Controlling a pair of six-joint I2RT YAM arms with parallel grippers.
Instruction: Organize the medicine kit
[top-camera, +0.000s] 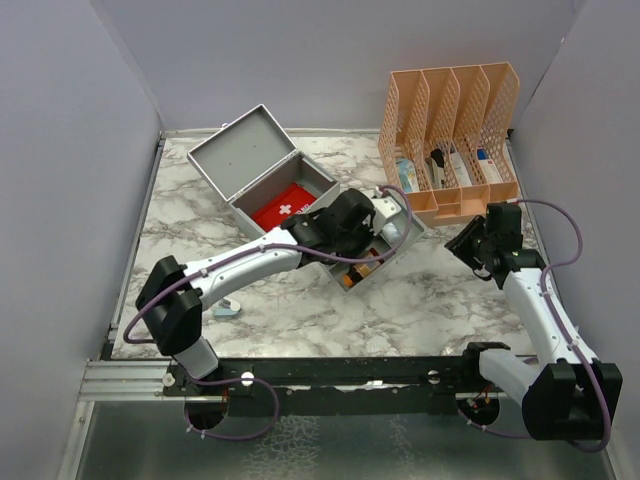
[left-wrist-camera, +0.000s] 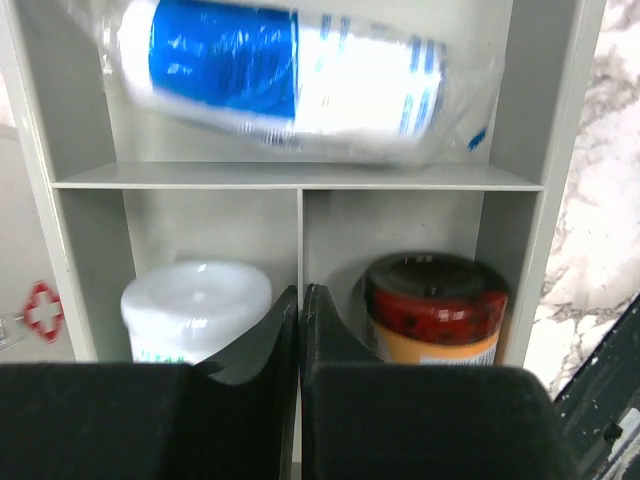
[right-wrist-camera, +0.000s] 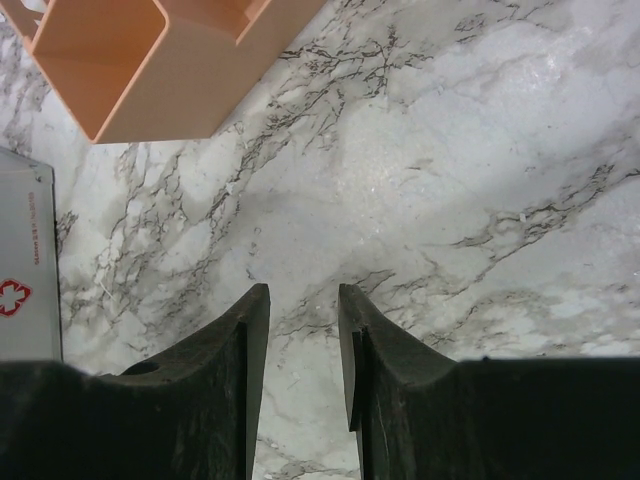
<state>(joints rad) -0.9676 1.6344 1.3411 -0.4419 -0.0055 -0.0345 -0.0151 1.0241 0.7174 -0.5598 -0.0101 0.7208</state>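
The medicine kit (top-camera: 238, 152) is a grey metal box standing open, lid tipped back, with a red pouch (top-camera: 283, 208) bearing a white cross inside. My left gripper (top-camera: 388, 232) reaches into a separate grey tray to the kit's right. Seen from the left wrist, this gripper (left-wrist-camera: 300, 292) is shut on the grey divider (left-wrist-camera: 300, 178), holding the tray by it. The far compartment holds a blue-and-white wrapped roll (left-wrist-camera: 300, 75); nearer sit a white jar (left-wrist-camera: 195, 305) and a red-lidded orange jar (left-wrist-camera: 435, 310). My right gripper (top-camera: 464, 245) (right-wrist-camera: 303, 290) hangs open and empty over bare marble, right of the kit (right-wrist-camera: 25, 260).
An orange mesh file organizer (top-camera: 450, 130) (right-wrist-camera: 130, 60) with several packets in its slots stands at the back right, close behind the right gripper. A small pale object (top-camera: 228, 308) lies on the marble beside the left arm. Purple-grey walls enclose the table.
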